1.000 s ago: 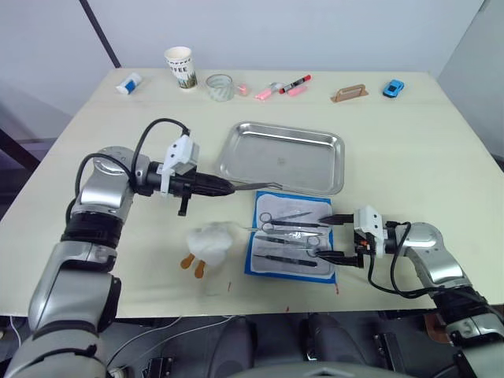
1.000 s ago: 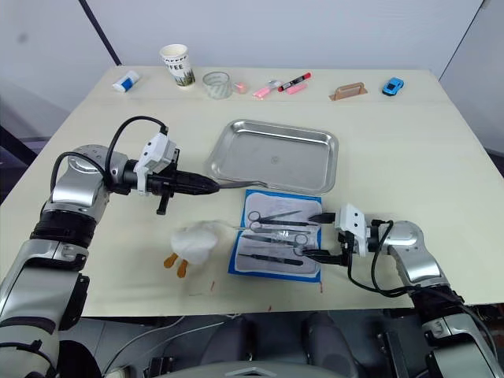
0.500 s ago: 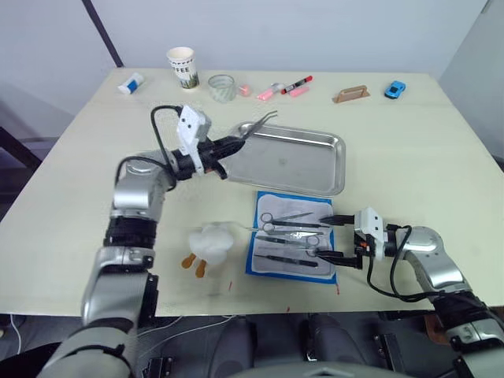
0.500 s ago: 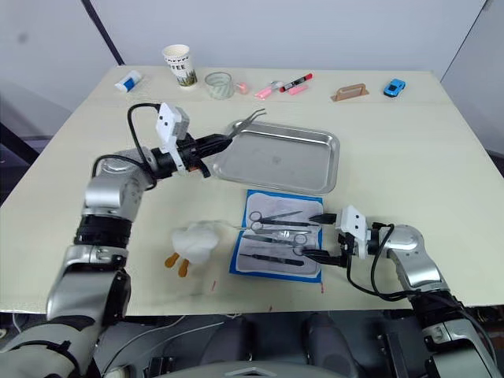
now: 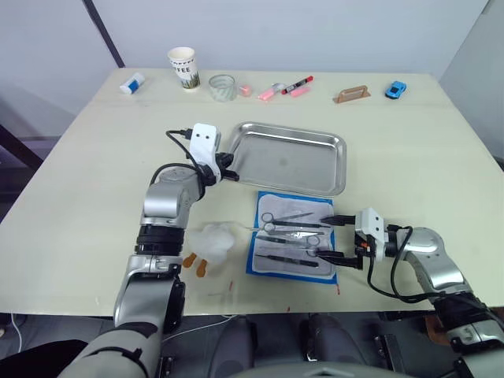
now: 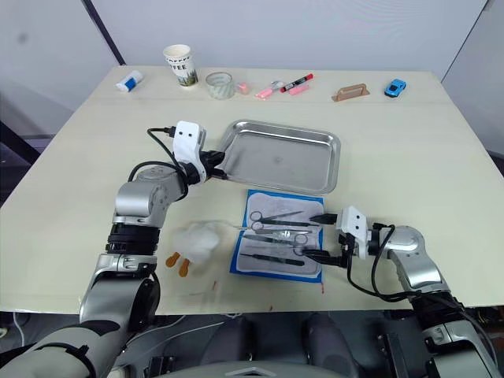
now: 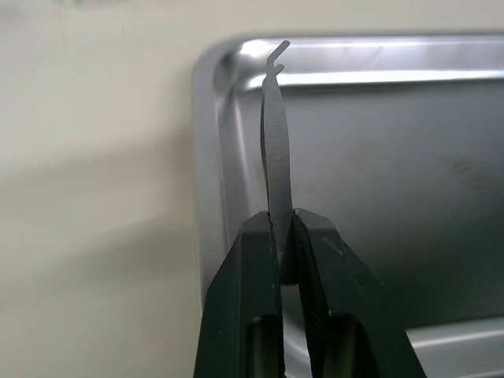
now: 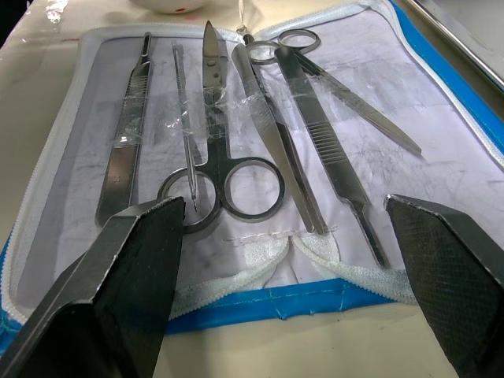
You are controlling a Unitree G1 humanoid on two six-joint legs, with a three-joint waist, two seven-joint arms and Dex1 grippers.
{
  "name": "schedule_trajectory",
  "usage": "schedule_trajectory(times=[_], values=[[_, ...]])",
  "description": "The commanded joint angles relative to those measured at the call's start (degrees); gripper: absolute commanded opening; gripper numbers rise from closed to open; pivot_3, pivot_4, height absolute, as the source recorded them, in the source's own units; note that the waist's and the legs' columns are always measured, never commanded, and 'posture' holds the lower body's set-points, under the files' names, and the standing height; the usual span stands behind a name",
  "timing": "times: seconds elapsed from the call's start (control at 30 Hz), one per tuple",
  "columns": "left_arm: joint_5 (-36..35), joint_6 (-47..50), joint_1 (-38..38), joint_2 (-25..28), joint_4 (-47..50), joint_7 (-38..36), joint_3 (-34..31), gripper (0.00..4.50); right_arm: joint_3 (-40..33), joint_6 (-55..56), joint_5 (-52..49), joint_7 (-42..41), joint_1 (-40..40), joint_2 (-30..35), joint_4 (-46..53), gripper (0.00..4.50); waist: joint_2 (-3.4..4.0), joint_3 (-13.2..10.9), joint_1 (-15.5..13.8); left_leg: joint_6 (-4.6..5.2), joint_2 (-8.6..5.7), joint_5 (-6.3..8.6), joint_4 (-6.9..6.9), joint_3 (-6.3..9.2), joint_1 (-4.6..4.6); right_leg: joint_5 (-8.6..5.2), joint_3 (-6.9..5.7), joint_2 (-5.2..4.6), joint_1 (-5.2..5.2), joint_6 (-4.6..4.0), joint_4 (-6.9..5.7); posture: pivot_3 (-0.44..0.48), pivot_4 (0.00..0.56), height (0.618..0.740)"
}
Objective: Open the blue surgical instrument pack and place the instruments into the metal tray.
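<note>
The blue surgical instrument pack [image 5: 290,236] lies open in front of the metal tray [image 5: 291,157], its pale lining up. Several instruments [image 8: 236,157] rest in it: scissors, forceps, slim handles. My left gripper [image 7: 282,224] is shut on silver tweezers [image 7: 276,142], whose tips hang over the tray's [image 7: 394,173] far-left corner. In the eye views the left gripper [image 5: 233,176] sits at the tray's left rim. My right gripper [image 5: 331,239] stands open at the pack's right edge, its fingers [image 8: 134,260] spread wide, nothing between them.
A crumpled white wad [image 5: 211,240] with orange pieces [image 5: 193,265] lies left of the pack. Along the table's far edge stand a paper cup [image 5: 181,67], a glass [image 5: 222,87], pink markers [image 5: 268,92], a red-capped marker [image 5: 295,84], a brown block [image 5: 350,94], a blue toy car [image 5: 394,88].
My left arm moved the already held tweezers away from the pack's far edge, swung them over the tray, then brought them lower at the tray's left corner. The right gripper has not moved.
</note>
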State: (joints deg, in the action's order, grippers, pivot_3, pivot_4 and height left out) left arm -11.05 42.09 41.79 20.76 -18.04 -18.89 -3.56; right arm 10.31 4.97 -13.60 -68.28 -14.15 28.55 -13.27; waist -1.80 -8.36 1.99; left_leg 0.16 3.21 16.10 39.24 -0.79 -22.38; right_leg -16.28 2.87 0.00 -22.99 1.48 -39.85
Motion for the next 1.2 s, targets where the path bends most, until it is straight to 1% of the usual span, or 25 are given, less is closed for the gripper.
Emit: schedule_trajectory(times=[0.03,0.4,0.7,0.77,0.83,1.07,1.2], values=[[0.69,-0.10,2.81,-0.55,-2.09,0.63,-0.07,0.04,1.32,-1.33,3.20,2.96,2.35,-0.29,-3.03,4.41,0.00,0.00,-0.03,0.00,0.00,0.00,0.00,0.00,0.00,0.00,-0.01,0.00,0.00,0.00,0.00,0.000,0.150,0.725],[0.97,1.14,4.22,-1.27,-4.96,-0.06,0.28,0.04,0.68,0.36,2.76,5.28,5.21,-0.70,-0.34,4.41,0.00,0.00,-0.05,-0.02,-0.01,-0.01,-0.01,-0.02,0.00,0.00,0.01,-0.02,0.00,0.00,0.01,0.000,0.150,0.725],[1.85,-0.24,4.03,-1.10,-4.64,0.26,0.49,0.04,0.73,0.35,2.55,5.72,5.71,-0.63,-0.15,4.41,0.00,0.00,-0.09,-0.02,-0.01,-0.01,-0.01,-0.02,-0.01,0.00,0.01,-0.02,0.00,0.00,0.01,0.000,0.150,0.725],[2.17,-0.85,3.93,-1.13,-4.25,0.51,0.54,0.88,0.71,0.37,2.55,5.70,5.76,-0.55,-0.21,4.41,0.00,0.00,-0.10,-0.02,-0.01,-0.01,-0.01,-0.02,-0.01,0.00,0.01,-0.02,0.00,0.00,0.01,0.000,0.150,0.725],[2.41,-0.95,3.99,-1.24,-3.83,0.59,0.81,1.62,0.69,0.33,2.51,5.61,5.68,-0.48,-0.37,4.41,0.00,0.00,-0.09,-0.02,-0.01,-0.01,-0.01,-0.02,0.00,0.00,0.02,-0.02,0.00,0.00,0.01,0.000,0.150,0.725],[2.27,-0.41,4.01,-1.46,-1.39,1.42,0.49,1.62,0.61,0.43,2.52,5.50,5.49,-0.42,-0.76,4.41,0.00,0.00,-0.11,-0.02,-0.01,-0.01,-0.02,-0.03,-0.01,0.00,0.01,-0.02,0.00,0.00,0.02,0.000,0.150,0.725],[1.41,-2.32,4.62,-1.14,1.26,0.51,-0.20,1.62,0.50,0.32,2.31,5.52,5.60,-0.48,-0.66,4.41,-0.01,-0.01,-0.15,-0.02,-0.01,-0.01,-0.02,-0.02,-0.03,0.00,0.00,-0.02,0.00,0.00,0.02,0.000,0.150,0.725]])
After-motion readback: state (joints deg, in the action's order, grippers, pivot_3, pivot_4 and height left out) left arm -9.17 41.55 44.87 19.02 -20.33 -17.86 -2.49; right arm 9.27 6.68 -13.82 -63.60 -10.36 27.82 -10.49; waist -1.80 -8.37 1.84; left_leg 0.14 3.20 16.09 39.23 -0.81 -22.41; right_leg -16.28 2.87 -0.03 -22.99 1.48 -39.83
